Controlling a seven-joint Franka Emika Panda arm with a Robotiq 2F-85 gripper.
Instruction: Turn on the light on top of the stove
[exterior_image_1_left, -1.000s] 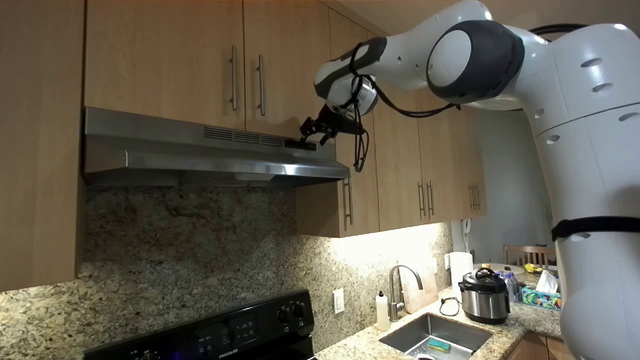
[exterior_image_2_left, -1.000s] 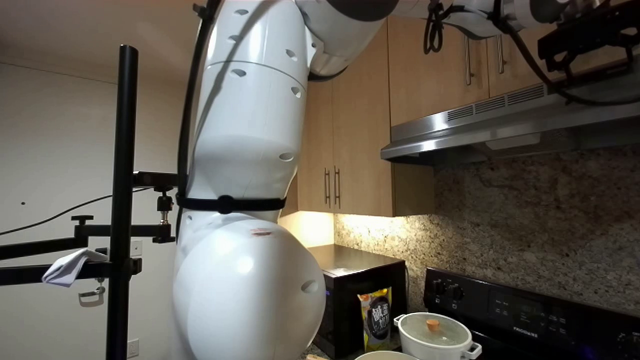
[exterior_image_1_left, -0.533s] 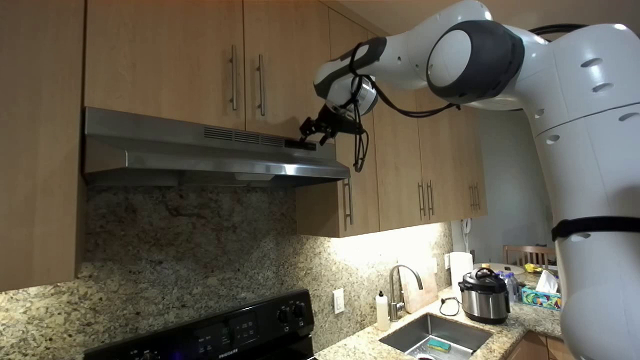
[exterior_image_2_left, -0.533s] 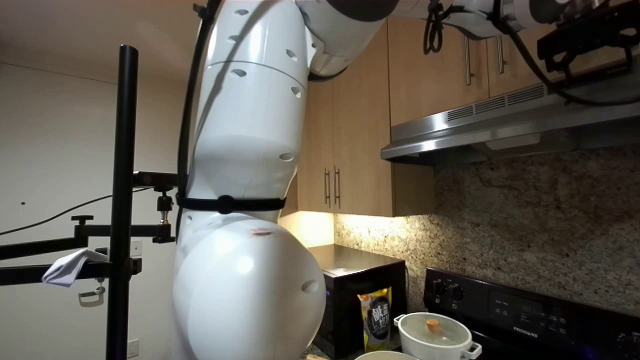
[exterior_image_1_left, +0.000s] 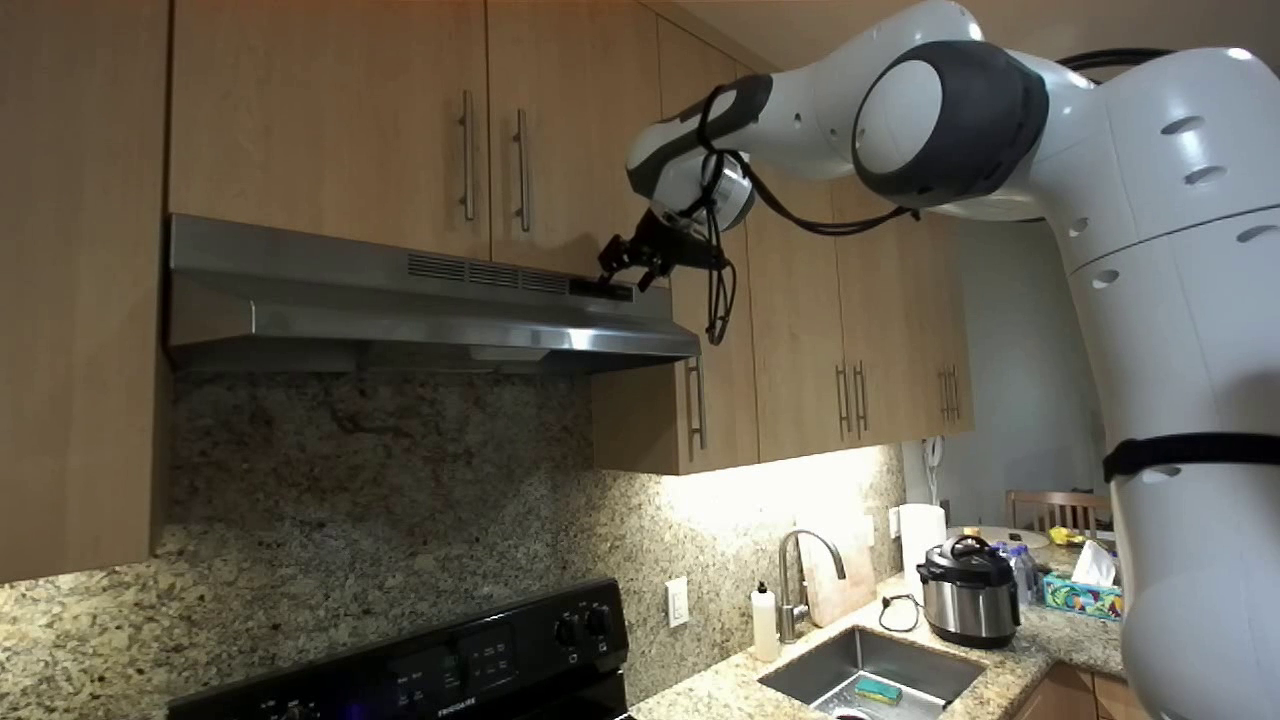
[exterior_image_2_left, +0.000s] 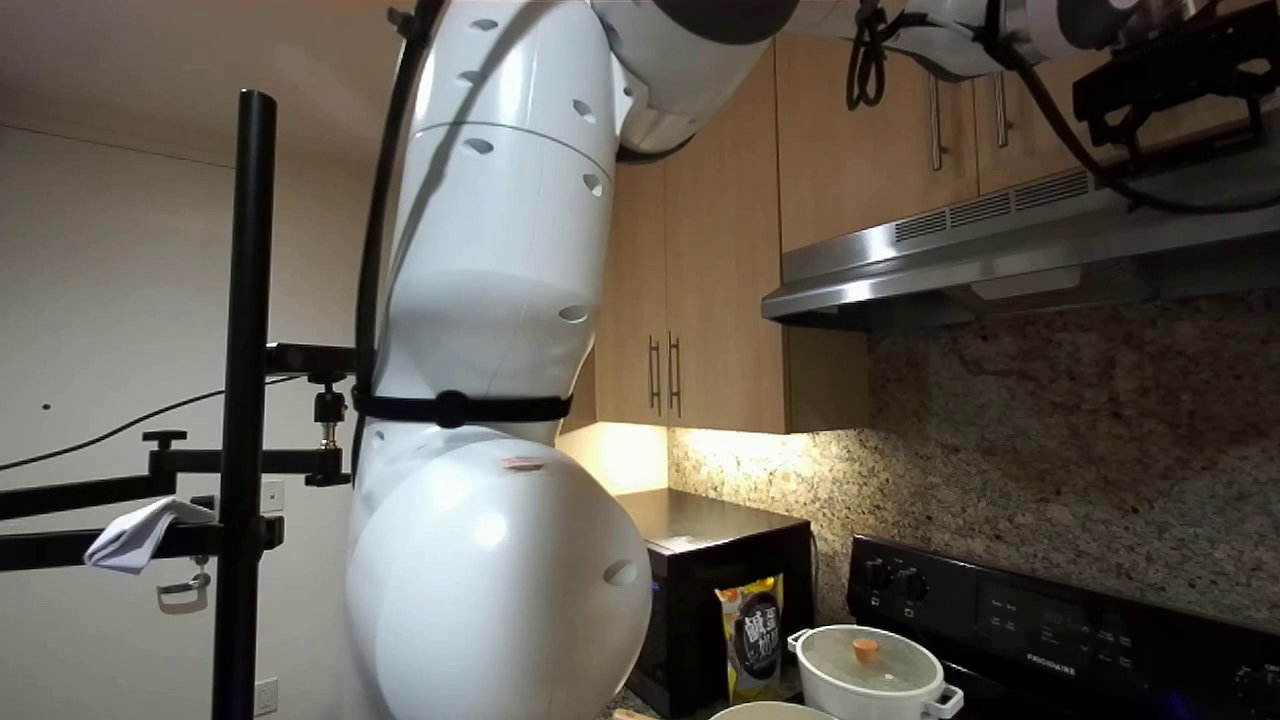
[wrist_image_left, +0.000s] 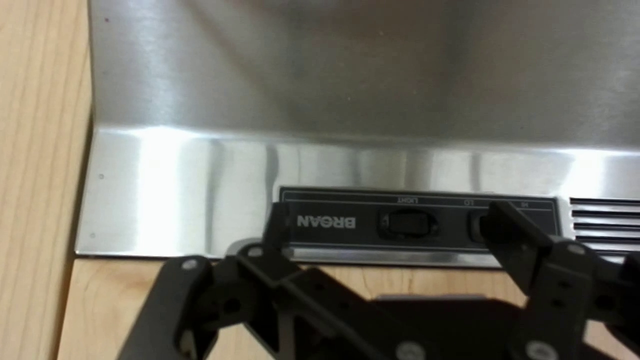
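The stainless range hood (exterior_image_1_left: 400, 310) hangs above the black stove (exterior_image_1_left: 450, 655); the hood (exterior_image_2_left: 960, 255) and stove (exterior_image_2_left: 1060, 615) also show in an exterior view. The pale lamp cover (exterior_image_1_left: 507, 353) under the hood shows no glow. In the wrist view a black BROAN panel (wrist_image_left: 327, 240) carries a dark rocker switch (wrist_image_left: 409, 223) marked LIGHT, upside down. My gripper (wrist_image_left: 390, 220) is open and empty, one finger on either side of that switch. The right finger partly covers the LO/HI switch (wrist_image_left: 476, 226). In an exterior view my gripper (exterior_image_1_left: 626, 278) is at the panel; whether it touches cannot be told.
Wood cabinets (exterior_image_1_left: 330, 120) with bar handles (exterior_image_1_left: 522, 170) stand directly above the hood. A lower cabinet (exterior_image_1_left: 640, 420) adjoins the hood's end. A white pot (exterior_image_2_left: 870, 690) with a glass lid stands on the stove. A black cable (exterior_image_1_left: 722, 290) hangs from the wrist.
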